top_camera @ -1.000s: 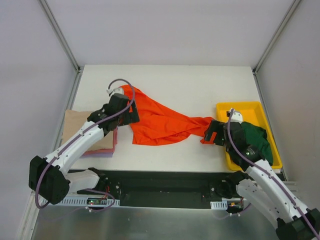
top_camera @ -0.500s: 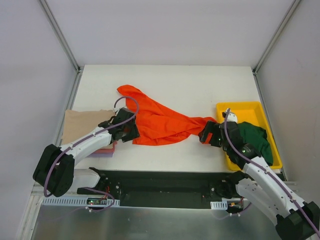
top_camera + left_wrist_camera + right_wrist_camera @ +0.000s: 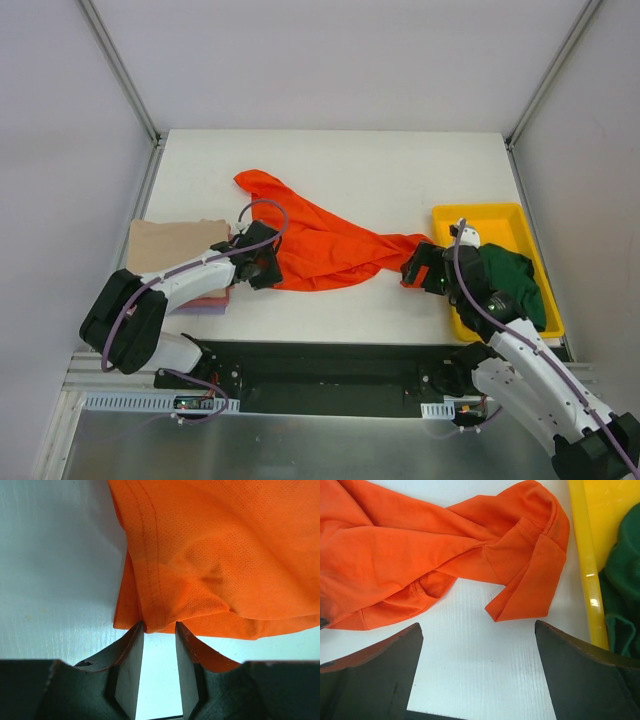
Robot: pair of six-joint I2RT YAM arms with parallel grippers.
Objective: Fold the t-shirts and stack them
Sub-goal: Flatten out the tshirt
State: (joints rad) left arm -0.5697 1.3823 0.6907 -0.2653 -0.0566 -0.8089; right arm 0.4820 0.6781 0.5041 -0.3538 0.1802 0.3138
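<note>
The bright orange-red t-shirt (image 3: 320,245) lies crumpled across the middle of the table. My left gripper (image 3: 270,268) is at its near-left hem; in the left wrist view (image 3: 159,627) the narrowing jaws have the hem's edge of the orange cloth (image 3: 215,555) just at their tips, not yet pinched. My right gripper (image 3: 415,270) stands wide open just short of the shirt's right end (image 3: 530,575), with only bare table between its fingers (image 3: 477,625). A dark green t-shirt (image 3: 510,275) lies bunched in the tray. Folded tan (image 3: 170,245) tops a stack with pink and lavender edges (image 3: 205,303) at the left.
The yellow plastic tray (image 3: 480,213) sits at the right edge of the table, its rim (image 3: 585,555) close beside my right gripper. Grey walls with metal rails enclose the white table on three sides.
My left gripper came down from the shirt's far-left corner to its near-left hem and narrowed its jaws at the cloth. The right gripper stayed open, barely shifting.
</note>
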